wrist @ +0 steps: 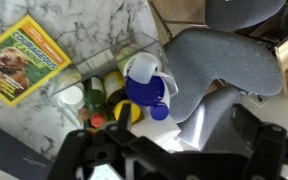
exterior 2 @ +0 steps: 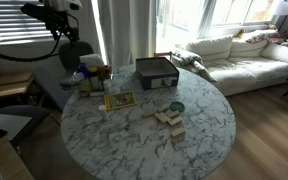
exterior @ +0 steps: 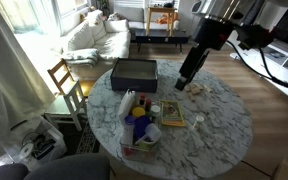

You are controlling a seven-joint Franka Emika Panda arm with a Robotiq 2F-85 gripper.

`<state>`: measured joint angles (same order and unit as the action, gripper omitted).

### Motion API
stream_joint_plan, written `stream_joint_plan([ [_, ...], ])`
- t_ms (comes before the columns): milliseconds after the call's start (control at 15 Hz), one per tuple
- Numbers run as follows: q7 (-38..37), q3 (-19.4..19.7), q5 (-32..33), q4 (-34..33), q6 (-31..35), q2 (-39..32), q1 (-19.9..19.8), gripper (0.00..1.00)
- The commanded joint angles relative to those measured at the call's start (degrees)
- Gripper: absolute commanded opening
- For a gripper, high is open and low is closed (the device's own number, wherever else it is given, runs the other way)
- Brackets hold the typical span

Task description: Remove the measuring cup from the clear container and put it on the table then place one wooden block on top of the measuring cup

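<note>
The clear container (wrist: 112,62) stands near the table edge and holds a blue cup, yellow and green pieces, and a pale whitish measuring cup (wrist: 141,67) beside the blue one. It also shows in both exterior views (exterior: 142,132) (exterior 2: 94,78). My gripper (wrist: 179,160) hangs well above the container, open and empty, its dark fingers spread along the bottom of the wrist view. It also shows in an exterior view (exterior: 186,82). Wooden blocks (exterior 2: 169,118) lie on the marble table (exterior 2: 204,135), apart from the container; they also show in an exterior view (exterior: 198,90).
A dark grey box (exterior: 134,70) sits at the table's far side. A magazine (wrist: 22,58) lies flat by the container. A small green dish (exterior 2: 176,107) lies near the blocks. A grey chair (wrist: 219,60) stands just beyond the table edge.
</note>
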<state>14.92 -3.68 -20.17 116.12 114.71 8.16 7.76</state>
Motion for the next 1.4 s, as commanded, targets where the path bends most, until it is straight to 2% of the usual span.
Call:
stream_joint_plan([
  [0,-0.1,-0.9,-0.1,-0.2,0.6,-0.8,0.3,1.00],
  [333,-0.2,-0.5,-0.1,-0.6,0.5,-0.6,-0.4,1.00],
  [533,0.4,-0.7,-4.4,1.4,1.7,-3.8,0.2,1.00],
  [800,2.0,-2.3,-9.2,4.9,7.0,-7.8,0.8,1.00],
  [1000,2.1,-3.4,-8.9,7.4,13.9,-10.3,0.6,1.00],
  [1333,1.7,-4.8,-8.7,8.8,21.7,-14.2,0.4,1.00],
])
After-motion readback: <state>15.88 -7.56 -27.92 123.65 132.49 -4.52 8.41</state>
